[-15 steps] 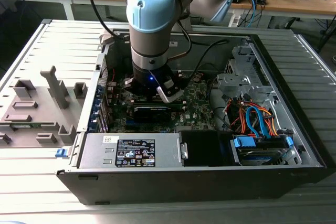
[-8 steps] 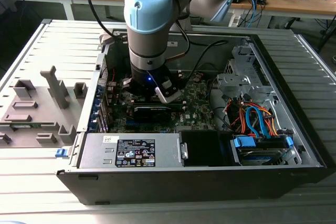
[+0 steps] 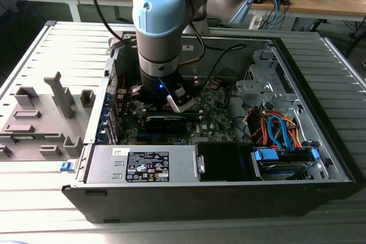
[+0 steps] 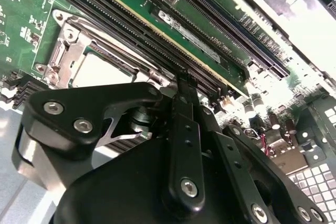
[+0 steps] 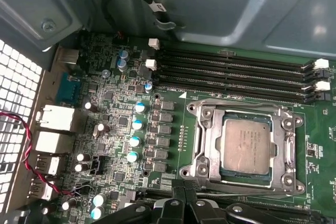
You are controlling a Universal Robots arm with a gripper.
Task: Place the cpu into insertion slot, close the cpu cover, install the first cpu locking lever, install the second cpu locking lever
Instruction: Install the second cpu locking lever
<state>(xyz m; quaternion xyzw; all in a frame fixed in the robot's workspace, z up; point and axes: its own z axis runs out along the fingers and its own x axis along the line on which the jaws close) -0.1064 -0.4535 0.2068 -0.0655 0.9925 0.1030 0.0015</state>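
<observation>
Hand: my hand (image 5: 186,201) is low over the motherboard (image 5: 118,129). The fingers (image 5: 177,205) are pressed together, with nothing between them that I can see.

Place: in the exterior view my hand (image 3: 164,92) is at about ten o'clock from the middle of the case (image 3: 320,112). The power supply (image 3: 143,167) is at about eight o'clock from it.

Cpu: the cpu (image 5: 247,148) is seated in the slot (image 5: 247,179), just beside my fingertips.

Cover: the cover (image 5: 207,140) lies flat around the chip, its window framing the metal top. In the second wrist view the cpu (image 4: 100,69) and cover (image 4: 63,51) look the same way.

Levers: I cannot tell whether either is latched.

Risk, fingers: I judge the tips are close enough to the memory slots (image 5: 236,74) and the socket rim to scrape the board or snag a slot clip if I drift sideways.

Risk, cover: pushing down off-centre could flex the frame or load the chip unevenly.

Risk, cables: the arm's own cable (image 3: 229,55) hangs inside the case and could catch.

Writing: there is faint print on the chip's top and a label (image 3: 147,170) on the power supply. I am not reading either out.
</observation>
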